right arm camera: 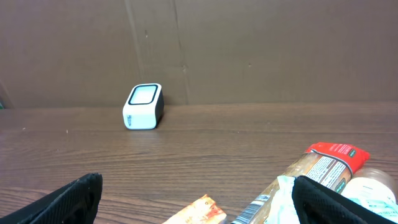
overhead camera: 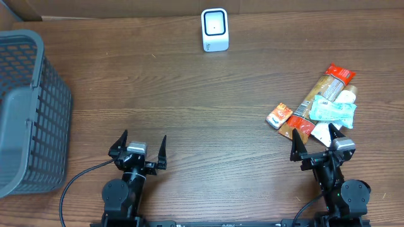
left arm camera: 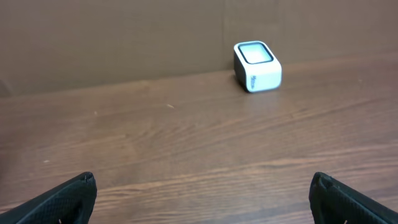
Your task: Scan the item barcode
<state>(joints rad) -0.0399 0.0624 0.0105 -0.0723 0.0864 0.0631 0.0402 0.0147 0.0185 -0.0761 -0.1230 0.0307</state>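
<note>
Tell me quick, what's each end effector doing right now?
Left end effector: open, holding nothing.
Right end effector: open, holding nothing.

Table [overhead camera: 189,113] dark wood grain, matt; scanner [overhead camera: 214,29] glossy white plastic; basket [overhead camera: 47,120] grey plastic mesh.

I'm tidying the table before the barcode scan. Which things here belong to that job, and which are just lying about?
For the job:
- scanner, at the far edge
- pasta bag, orange packet and teal pouch, piled on the right

Lying about:
- basket, at the left edge; scanning itself does not seem to need it
</note>
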